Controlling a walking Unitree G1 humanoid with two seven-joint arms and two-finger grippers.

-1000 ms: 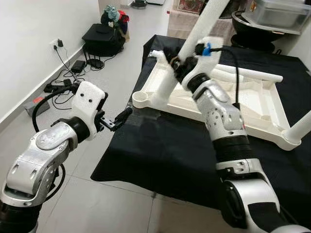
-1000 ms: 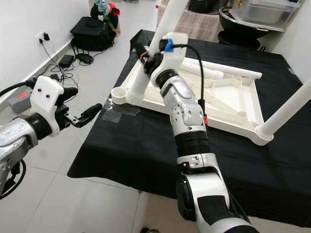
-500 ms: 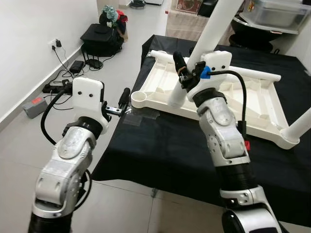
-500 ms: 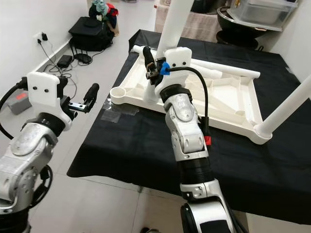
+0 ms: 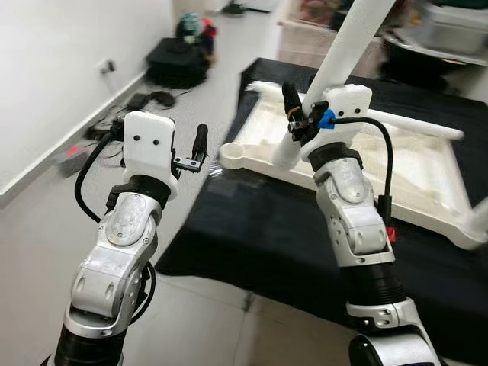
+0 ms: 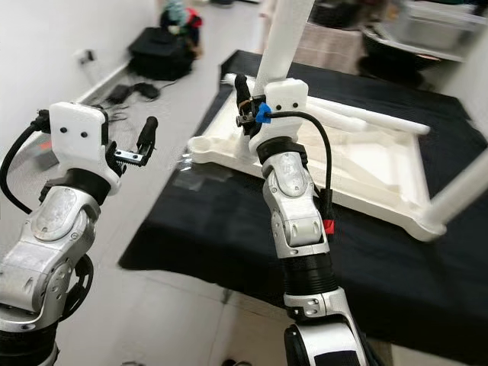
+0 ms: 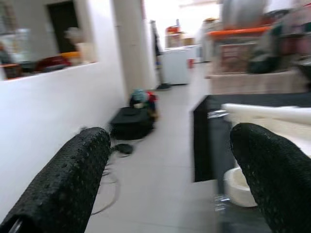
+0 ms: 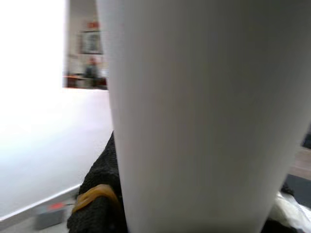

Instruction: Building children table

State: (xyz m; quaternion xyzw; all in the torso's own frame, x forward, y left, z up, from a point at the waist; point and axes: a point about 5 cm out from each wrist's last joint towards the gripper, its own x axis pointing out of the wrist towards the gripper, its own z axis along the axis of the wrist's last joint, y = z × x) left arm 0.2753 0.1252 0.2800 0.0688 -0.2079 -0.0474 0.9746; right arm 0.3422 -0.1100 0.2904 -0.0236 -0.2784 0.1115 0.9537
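A white children's table [image 5: 396, 164] lies upside down on a black-covered table [image 5: 259, 244]. My right gripper [image 5: 299, 114] is shut on a white table leg [image 5: 354, 38] that stands tilted, its lower end on the frame near the front left side. The right wrist view has that table leg [image 8: 204, 111] close up beside one black finger [image 8: 99, 194]. My left gripper [image 5: 200, 145] is raised and open with nothing in it, just left of the round corner socket [image 5: 232, 155]. The left wrist view looks between the wide-apart fingers [image 7: 58, 179] at that corner socket [image 7: 240, 187].
Another fitted leg [image 6: 461, 191] rises at the frame's right corner, and a loose leg [image 5: 404, 126] lies across the frame. A black bag [image 5: 179, 61] and cables [image 5: 114, 130] lie on the floor by the left wall. Grey bins [image 5: 450, 19] stand behind the table.
My left arm has risen and its gripper has swung up next to the corner socket. The right gripper has stood the leg more upright on the frame. The whole view has shifted too.
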